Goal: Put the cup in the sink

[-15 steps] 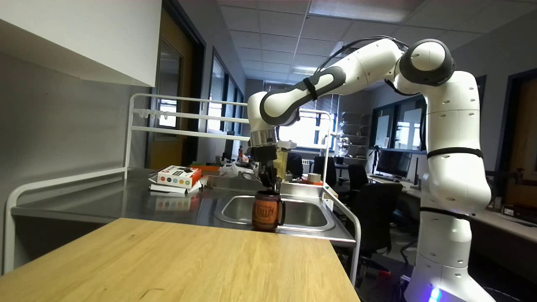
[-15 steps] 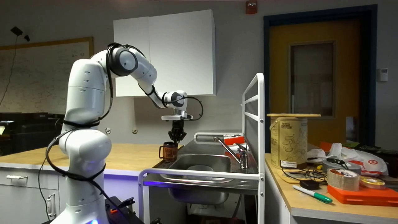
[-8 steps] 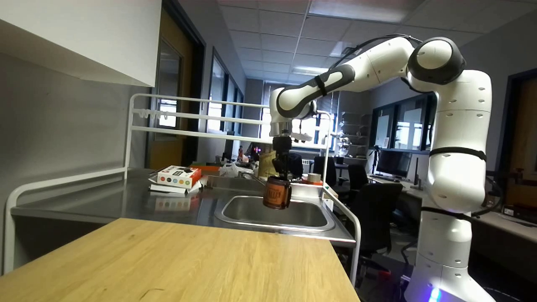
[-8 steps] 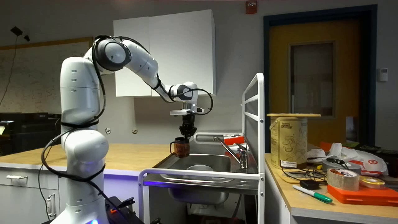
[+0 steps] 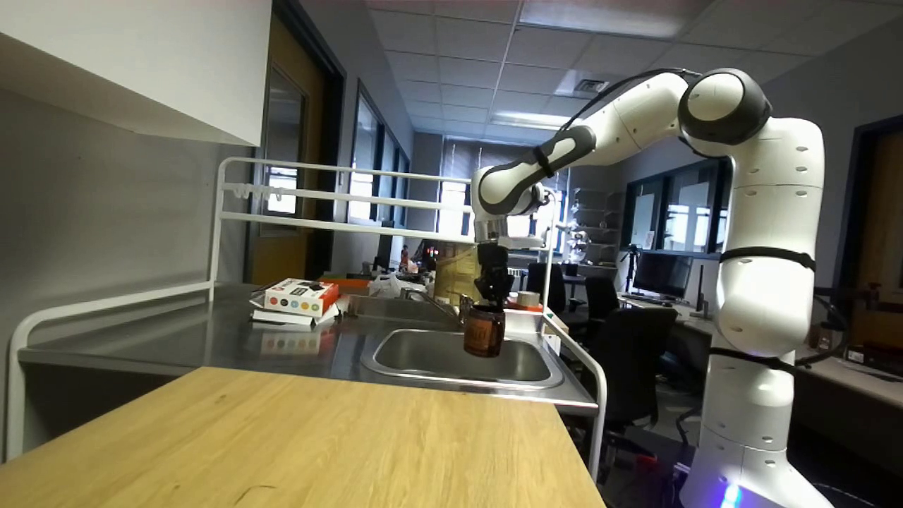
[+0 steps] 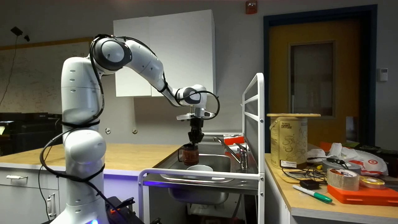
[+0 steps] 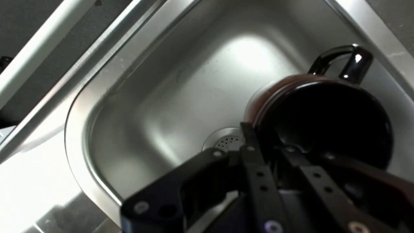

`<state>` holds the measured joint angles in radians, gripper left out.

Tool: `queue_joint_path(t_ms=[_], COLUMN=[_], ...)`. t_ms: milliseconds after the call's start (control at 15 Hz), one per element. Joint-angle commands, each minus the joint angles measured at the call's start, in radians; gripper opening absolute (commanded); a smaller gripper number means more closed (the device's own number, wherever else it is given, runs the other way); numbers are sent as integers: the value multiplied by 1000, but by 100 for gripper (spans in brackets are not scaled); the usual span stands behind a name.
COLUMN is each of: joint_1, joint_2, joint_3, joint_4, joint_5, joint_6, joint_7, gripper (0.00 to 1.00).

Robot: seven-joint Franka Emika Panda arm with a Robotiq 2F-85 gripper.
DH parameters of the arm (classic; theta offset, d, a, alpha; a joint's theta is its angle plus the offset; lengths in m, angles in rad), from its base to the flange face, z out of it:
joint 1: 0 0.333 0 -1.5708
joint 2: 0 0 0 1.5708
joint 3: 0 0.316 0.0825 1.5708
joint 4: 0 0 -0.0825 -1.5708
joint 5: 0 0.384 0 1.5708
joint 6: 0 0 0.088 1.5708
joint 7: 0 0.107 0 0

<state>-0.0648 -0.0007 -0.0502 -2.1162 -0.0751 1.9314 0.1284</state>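
A dark brown cup (image 6: 190,156) is hanging roughly upright beneath a robot hand (image 6: 194,143), over the steel sink (image 5: 416,353) set into the metal counter (image 5: 169,346). The hand is pinching the cup by its wall, the fingers (image 7: 254,158) nearly meeting: one is standing outside the lip, its partner reaching inside. In the wrist view, the handle (image 7: 357,63) is jutting apart from the fingertips, the hand is covering part of the drain (image 7: 224,139), and the cup's interior is showing only black. In both exterior views its lettering is blurring past reading, and how far the base is hanging above the basin floor I am not managing to tell from here.
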Motion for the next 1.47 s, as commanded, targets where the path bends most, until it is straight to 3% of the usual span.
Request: queue_joint_path(t_ms=[0, 267, 733, 1400], joint_1=[0, 14, 20, 19], joint_2=[68, 185, 362, 445], joint_3=[-8, -8, -13, -25], joint_4=[38, 99, 233, 298], joint_5=[-54, -84, -32, -35], joint_6=[-12, -36, -39, -43], joint_7=[91, 148, 103, 85], gripper=[5, 5, 5, 6])
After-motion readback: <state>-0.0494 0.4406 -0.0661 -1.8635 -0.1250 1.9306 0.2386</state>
